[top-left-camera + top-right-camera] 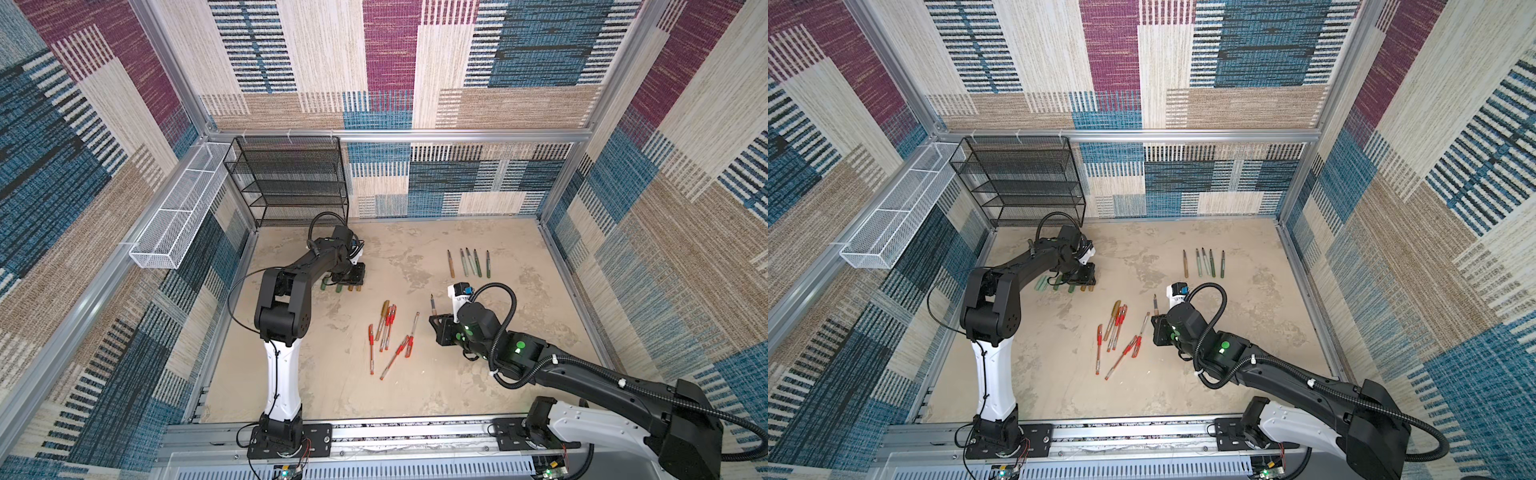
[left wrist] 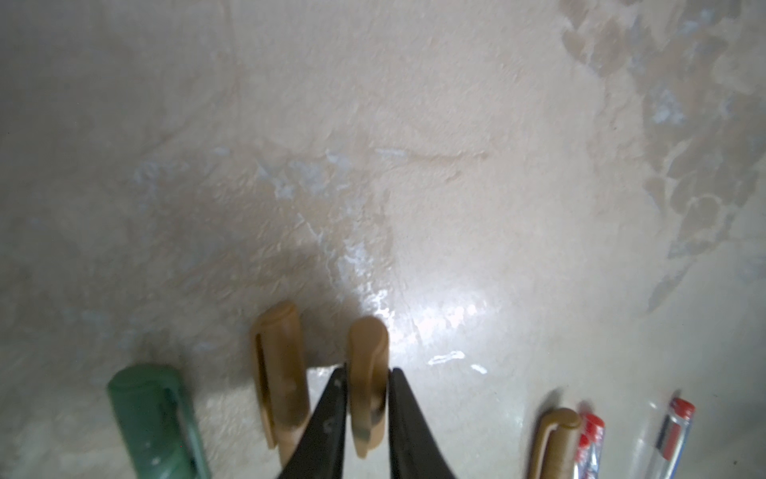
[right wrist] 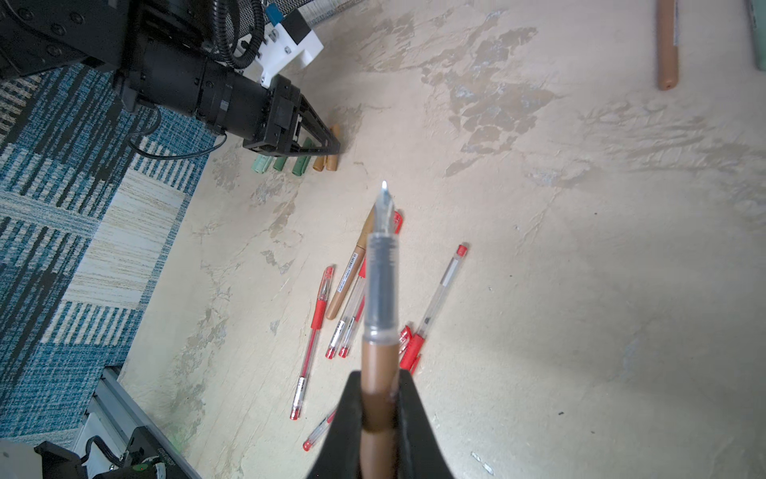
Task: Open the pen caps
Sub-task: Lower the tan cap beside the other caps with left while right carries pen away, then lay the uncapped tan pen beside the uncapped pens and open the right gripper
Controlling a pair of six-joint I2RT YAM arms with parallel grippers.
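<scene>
My left gripper (image 2: pixel 367 373) is down at a row of loose pen caps (image 1: pixel 1071 286) at the back left. A gold-brown cap (image 2: pixel 367 352) sits between its jaws, which lie against both its sides. Beside it lie another gold-brown cap (image 2: pixel 282 373) and a dark green cap (image 2: pixel 153 414). The right wrist view shows the row (image 3: pixel 298 164) with a pale mint cap at one end. My right gripper (image 3: pixel 379 381) is shut on an uncapped brown pen barrel (image 3: pixel 379 290) with a clear grip and nib, held above the table (image 1: pixel 432 305).
A loose pile of capped red pens and one capped gold-brown pen (image 1: pixel 388 328) lies mid-table. Several uncapped barrels (image 1: pixel 469 264) lie in a row at the back right. A black mesh rack (image 1: pixel 291 178) and a white mesh basket (image 1: pixel 178 216) stand at the back left.
</scene>
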